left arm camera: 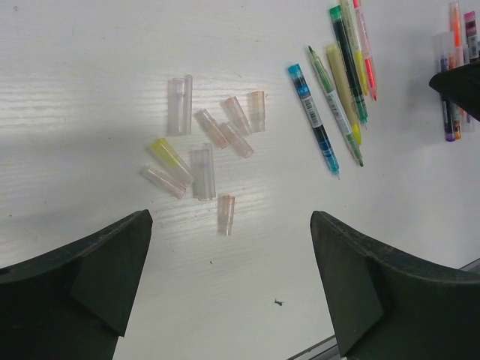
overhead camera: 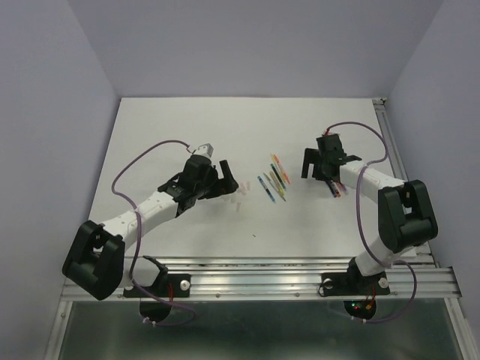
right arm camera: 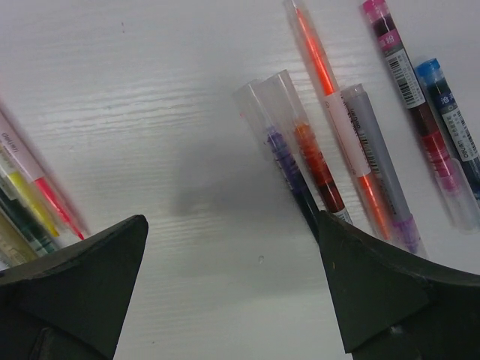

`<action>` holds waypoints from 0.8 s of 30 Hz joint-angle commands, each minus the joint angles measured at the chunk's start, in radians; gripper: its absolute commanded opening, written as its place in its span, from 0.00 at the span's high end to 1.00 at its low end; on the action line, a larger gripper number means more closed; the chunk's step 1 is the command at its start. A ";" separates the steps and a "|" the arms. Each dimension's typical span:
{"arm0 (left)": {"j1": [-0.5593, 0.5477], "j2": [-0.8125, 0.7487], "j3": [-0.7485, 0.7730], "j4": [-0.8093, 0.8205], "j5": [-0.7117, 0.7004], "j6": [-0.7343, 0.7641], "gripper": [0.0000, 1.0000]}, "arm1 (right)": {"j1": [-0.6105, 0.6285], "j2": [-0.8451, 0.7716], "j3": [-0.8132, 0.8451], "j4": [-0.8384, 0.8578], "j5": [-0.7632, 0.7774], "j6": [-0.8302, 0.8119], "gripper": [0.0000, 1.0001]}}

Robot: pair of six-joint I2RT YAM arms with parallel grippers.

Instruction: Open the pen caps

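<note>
**Right pincer (right arm camera: 232,217) agape by the capped pens; left pincer (left arm camera: 229,215) agape over the loose caps**

I read both sets of jaws as spread wide, holding nothing. My landmark is the fan of uncapped pens (overhead camera: 274,180). The loose caps (left arm camera: 202,154) lie in a heap just left of it, under my left pincer, so that share looks done. The capped pens (right arm camera: 352,142) lie right of it, under my right pincer, so the right arm is the nearer one. Their long axes run roughly across the jaws' closing line, leaning a little. The bunch sits off toward one finger (right arm camera: 390,300), and the purple-ink pen (right arm camera: 289,161) slips beneath it. I judge I must shift sideways to centre one pen before closing.
</note>
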 commanded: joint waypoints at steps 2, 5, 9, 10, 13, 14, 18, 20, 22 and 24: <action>-0.005 -0.055 -0.002 -0.029 -0.025 0.028 0.01 | -0.020 0.052 0.024 -0.004 0.001 -0.028 0.00; -0.005 -0.058 -0.001 -0.039 -0.037 0.028 0.01 | -0.032 0.072 0.031 0.004 -0.005 -0.028 0.00; -0.005 -0.055 -0.004 -0.040 -0.043 0.028 0.01 | -0.041 0.081 0.032 0.007 -0.016 -0.025 0.00; -0.005 -0.054 -0.002 -0.042 -0.043 0.028 0.01 | -0.041 0.083 0.029 0.009 -0.016 -0.025 0.00; -0.005 -0.052 -0.001 -0.045 -0.049 0.028 0.01 | -0.052 0.091 0.024 0.010 -0.024 -0.023 0.00; -0.007 -0.052 0.001 -0.046 -0.048 0.028 0.01 | -0.055 0.092 0.023 0.009 -0.036 -0.023 0.00; -0.005 -0.060 0.004 -0.049 -0.052 0.028 0.01 | -0.056 0.107 0.021 0.002 -0.077 -0.017 0.01; -0.007 -0.064 0.006 -0.051 -0.052 0.028 0.01 | -0.055 0.109 0.014 0.003 -0.094 -0.010 0.02; -0.005 -0.069 0.004 -0.051 -0.052 0.028 0.01 | -0.055 0.109 0.011 -0.001 -0.117 -0.007 0.06; -0.007 -0.072 0.001 -0.051 -0.052 0.026 0.01 | -0.056 0.108 0.000 0.002 -0.117 -0.002 0.09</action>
